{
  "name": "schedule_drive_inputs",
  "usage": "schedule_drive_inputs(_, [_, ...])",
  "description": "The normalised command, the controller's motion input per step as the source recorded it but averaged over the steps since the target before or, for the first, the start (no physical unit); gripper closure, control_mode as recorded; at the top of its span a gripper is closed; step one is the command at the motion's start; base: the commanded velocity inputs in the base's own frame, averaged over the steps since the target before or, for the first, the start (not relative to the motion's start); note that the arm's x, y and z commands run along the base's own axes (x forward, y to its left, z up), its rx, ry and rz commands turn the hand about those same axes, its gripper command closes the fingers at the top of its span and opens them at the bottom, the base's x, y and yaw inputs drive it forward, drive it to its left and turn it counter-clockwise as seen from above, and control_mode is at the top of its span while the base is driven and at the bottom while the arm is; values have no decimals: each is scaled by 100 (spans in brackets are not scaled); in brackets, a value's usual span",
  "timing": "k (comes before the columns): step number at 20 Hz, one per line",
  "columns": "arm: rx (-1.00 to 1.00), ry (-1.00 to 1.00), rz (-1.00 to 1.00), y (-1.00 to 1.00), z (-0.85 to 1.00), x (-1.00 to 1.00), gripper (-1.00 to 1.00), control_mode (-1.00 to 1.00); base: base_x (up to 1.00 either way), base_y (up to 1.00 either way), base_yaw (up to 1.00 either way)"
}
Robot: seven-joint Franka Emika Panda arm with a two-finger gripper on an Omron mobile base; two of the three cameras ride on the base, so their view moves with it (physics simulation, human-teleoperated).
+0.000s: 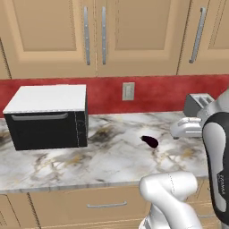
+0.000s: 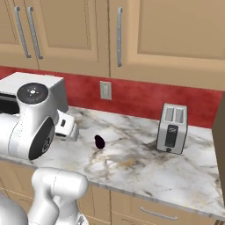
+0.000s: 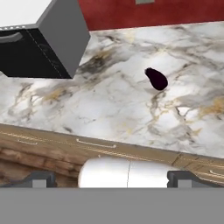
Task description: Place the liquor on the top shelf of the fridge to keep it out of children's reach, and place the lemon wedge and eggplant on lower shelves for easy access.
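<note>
Jaws spread wide and empty, the eggplant lies ahead of them on the marble bench, not yet picked up for the fridge.

Bare counter around eggplant

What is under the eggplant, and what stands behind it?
The eggplant lies directly on the marble counter, apart from everything else. Behind it is the red wall with a pale outlet plate. The patch of counter beneath it is bare.
</note>
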Motion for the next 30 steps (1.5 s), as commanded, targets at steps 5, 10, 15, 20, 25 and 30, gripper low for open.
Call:
schedule_drive_inputs(5, [0, 0, 0, -2, -43, 61, -100, -100, 0, 0, 0])
schedule_drive_inputs(10, [0, 1, 0, -12, -53, 59, -100, -100, 0, 0, 0])
schedule_drive_inputs(15, [-3, 9, 0, -29, -55, 46, -100, -100, 0, 0, 0])
schedule_drive_inputs(20, [-14, 19, 0, -38, -36, 27, -100, -100, 0, 0, 0])
schedule_drive_inputs(25, [-12, 11, 0, -23, -13, 28, -100, -100, 0, 0, 0])
schedule_drive_inputs(30, [-2, 7, 1, -1, 0, 31, -100, -100, 0, 0, 0])
